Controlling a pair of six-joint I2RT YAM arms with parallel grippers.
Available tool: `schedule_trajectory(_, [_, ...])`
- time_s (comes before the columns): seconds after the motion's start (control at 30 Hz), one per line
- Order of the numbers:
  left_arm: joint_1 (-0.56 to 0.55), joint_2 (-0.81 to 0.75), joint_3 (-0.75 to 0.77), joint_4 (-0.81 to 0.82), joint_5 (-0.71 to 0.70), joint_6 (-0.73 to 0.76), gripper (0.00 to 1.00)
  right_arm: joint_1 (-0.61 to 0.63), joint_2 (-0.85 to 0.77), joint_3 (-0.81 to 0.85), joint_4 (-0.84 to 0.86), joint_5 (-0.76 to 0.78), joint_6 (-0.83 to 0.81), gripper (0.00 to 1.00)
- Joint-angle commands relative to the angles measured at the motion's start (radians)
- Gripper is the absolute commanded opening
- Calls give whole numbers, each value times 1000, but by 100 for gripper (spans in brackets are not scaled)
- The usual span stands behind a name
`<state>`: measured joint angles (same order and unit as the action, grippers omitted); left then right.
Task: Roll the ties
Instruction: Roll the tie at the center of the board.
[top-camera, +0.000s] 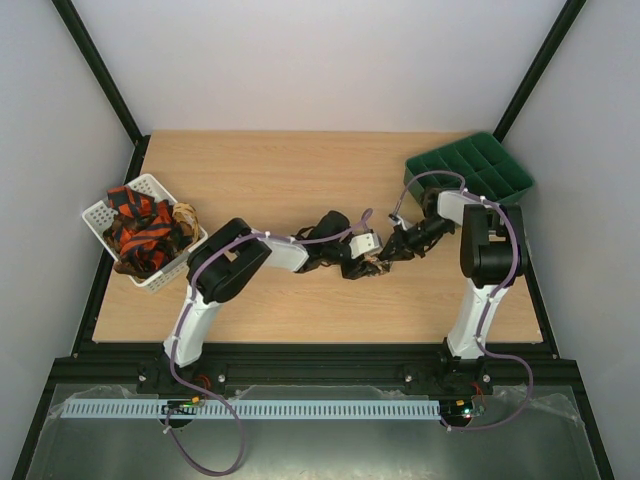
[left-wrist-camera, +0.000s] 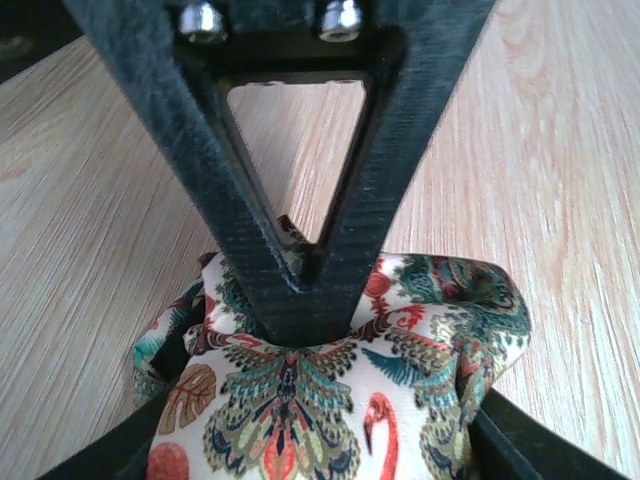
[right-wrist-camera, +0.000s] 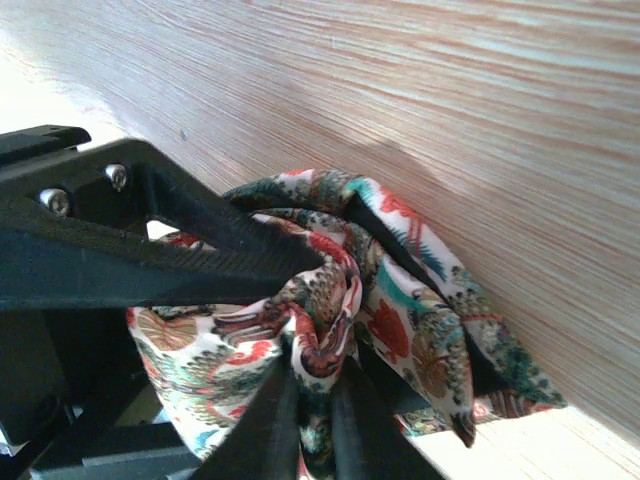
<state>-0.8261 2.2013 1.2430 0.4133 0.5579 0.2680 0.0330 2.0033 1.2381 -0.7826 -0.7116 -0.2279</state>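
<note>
A floral-print tie (top-camera: 371, 266) is bunched into a loose roll at the middle of the table, between both grippers. In the left wrist view the tie (left-wrist-camera: 300, 400) shows a pale ground with leaves and a flamingo. My left gripper (top-camera: 360, 262) holds the roll between its fingers (left-wrist-camera: 545, 445). My right gripper (top-camera: 391, 251) comes from the right, and its two fingers (right-wrist-camera: 270, 430) are shut on a fold of the tie (right-wrist-camera: 410, 320). Red-orange and black ties (top-camera: 140, 232) lie heaped in the white basket.
The white basket (top-camera: 98, 213) stands at the table's left edge, with a brownish bundle (top-camera: 185, 216) at its right side. A green compartment tray (top-camera: 470, 168) stands at the back right, close behind the right arm. Walls enclose the table on three sides.
</note>
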Motion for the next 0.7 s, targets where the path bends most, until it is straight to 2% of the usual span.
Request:
schedule_trajectory(0.0, [-2, -5, -80, -43, -13, 54, 47, 6, 55, 6, 15, 152, 6, 13])
schedule_trajectory(0.1, [6, -25, -144, -33, -9, 80, 42, -13, 46, 48, -45, 124, -1, 33])
schedule_trajectory(0.23, [18, -13, -181, -15, -9, 93, 41, -75, 50, 95, -102, 55, -9, 62])
schedule_trajectory(0.4, [21, 10, -168, -13, 7, 111, 40, -85, 99, 116, -101, -15, -12, 85])
schedule_trajectory(0.47, [21, 11, -167, -15, 10, 115, 40, -83, 123, 107, -82, -38, -5, 88])
schedule_trajectory(0.67, [28, 5, -170, -22, 10, 116, 41, -46, 159, 61, -70, -74, -43, 88])
